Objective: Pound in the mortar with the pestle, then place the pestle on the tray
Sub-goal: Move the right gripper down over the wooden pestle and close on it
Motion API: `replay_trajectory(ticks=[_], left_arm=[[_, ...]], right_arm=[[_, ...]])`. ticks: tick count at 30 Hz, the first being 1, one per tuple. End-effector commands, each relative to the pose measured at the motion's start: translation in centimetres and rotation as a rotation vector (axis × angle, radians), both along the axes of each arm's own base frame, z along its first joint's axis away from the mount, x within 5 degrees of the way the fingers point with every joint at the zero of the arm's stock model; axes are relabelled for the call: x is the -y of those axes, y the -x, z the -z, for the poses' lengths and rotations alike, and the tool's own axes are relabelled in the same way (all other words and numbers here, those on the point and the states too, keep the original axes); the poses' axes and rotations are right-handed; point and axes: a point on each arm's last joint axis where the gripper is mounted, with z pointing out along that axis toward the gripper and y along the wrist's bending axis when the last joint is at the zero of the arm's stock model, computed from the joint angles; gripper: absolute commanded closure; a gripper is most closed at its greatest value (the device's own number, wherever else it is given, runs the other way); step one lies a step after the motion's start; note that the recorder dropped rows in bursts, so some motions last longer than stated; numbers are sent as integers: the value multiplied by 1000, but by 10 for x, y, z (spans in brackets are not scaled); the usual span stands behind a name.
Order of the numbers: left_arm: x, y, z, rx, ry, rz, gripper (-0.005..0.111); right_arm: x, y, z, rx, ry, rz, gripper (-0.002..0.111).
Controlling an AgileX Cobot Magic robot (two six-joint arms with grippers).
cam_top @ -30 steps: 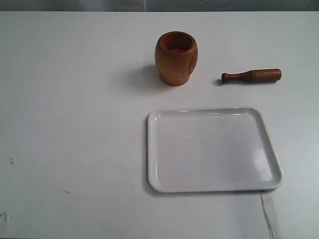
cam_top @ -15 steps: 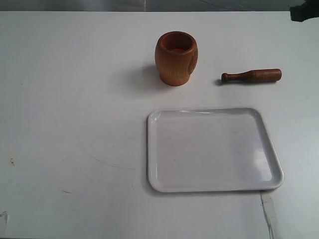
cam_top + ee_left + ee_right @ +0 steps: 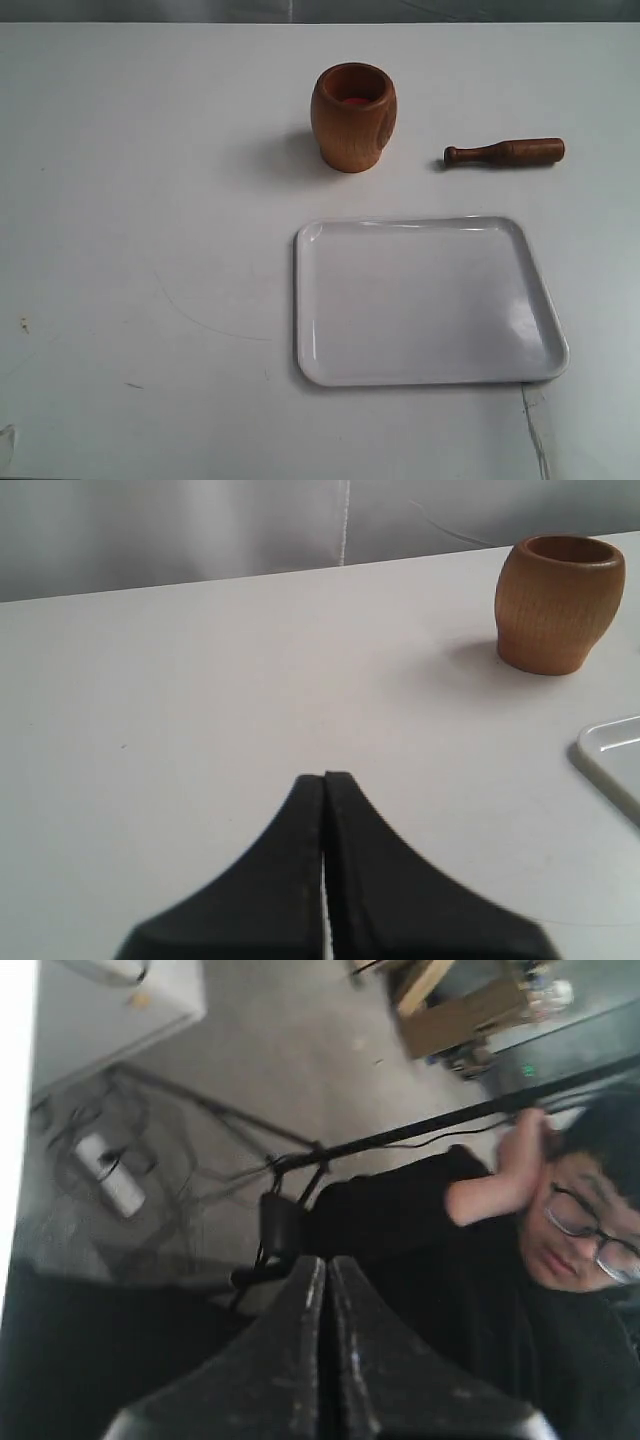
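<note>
In front of me the mortar (image 3: 353,117) stands upright just above the middle of the frame. It is a rounded barrel of orange-brown wood with clear grain, its mouth open upward and a reddish inside showing. To its right, apart from it, the pestle (image 3: 505,152) lies flat on its side. It is dark reddish-brown, with its thick end toward the right edge and its small knob toward the mortar. The tray (image 3: 425,300) sits flat in the lower right, below both and touching neither: glossy white, rectangular, rounded corners, low raised rim. My left wrist view catches the mortar and 1 tray corner.
</note>
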Motion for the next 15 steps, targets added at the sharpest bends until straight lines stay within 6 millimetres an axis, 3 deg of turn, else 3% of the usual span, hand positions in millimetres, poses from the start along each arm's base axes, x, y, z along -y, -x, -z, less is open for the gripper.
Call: replay_trajectory(ticks=[1,4,7,15], left_arm=[[1,0,0,4,15,6,107],[1,0,0,4,15,6,107],[1,0,0,4,15,6,107],[1,0,0,4,15,6,107]], right_arm=[[-26,8,32,-472,-53,-292,108],[-60,10,45,-588,-166,-585,108],[-93,7,51,-628,-290,-767,108],[-149,-35,77,-768,-371,-856,108]])
